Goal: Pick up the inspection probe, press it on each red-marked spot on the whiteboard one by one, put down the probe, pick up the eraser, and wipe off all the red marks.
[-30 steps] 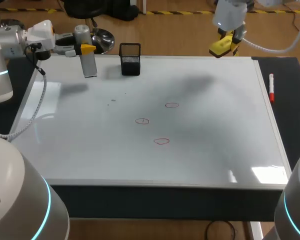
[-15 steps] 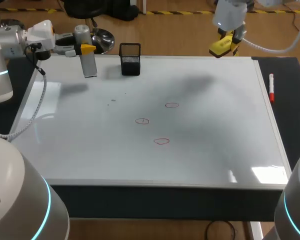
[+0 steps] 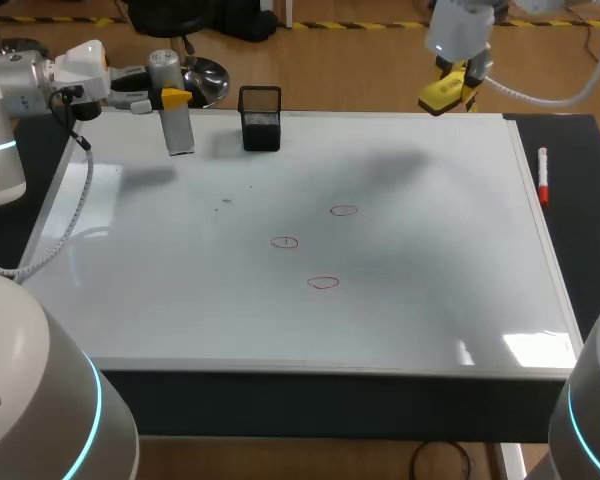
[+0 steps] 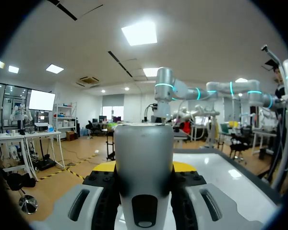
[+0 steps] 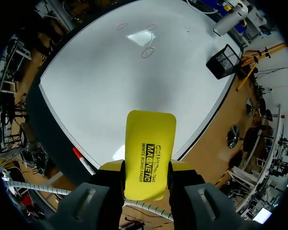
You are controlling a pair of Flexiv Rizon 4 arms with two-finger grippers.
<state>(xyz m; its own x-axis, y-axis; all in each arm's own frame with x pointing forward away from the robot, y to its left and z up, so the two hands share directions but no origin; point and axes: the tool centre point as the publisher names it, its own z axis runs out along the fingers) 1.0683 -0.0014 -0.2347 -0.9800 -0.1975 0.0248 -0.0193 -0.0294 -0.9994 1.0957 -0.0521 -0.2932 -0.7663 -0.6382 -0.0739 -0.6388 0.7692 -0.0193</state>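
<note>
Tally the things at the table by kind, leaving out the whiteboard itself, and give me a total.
red marks: 3
inspection probe: 1
yellow eraser: 1
black mesh holder: 1
red marker: 1
Total: 7

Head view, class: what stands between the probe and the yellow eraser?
In the head view, a black mesh holder stands at the far edge of the whiteboard, close beside the probe; from there to the eraser the board is bare.
</note>
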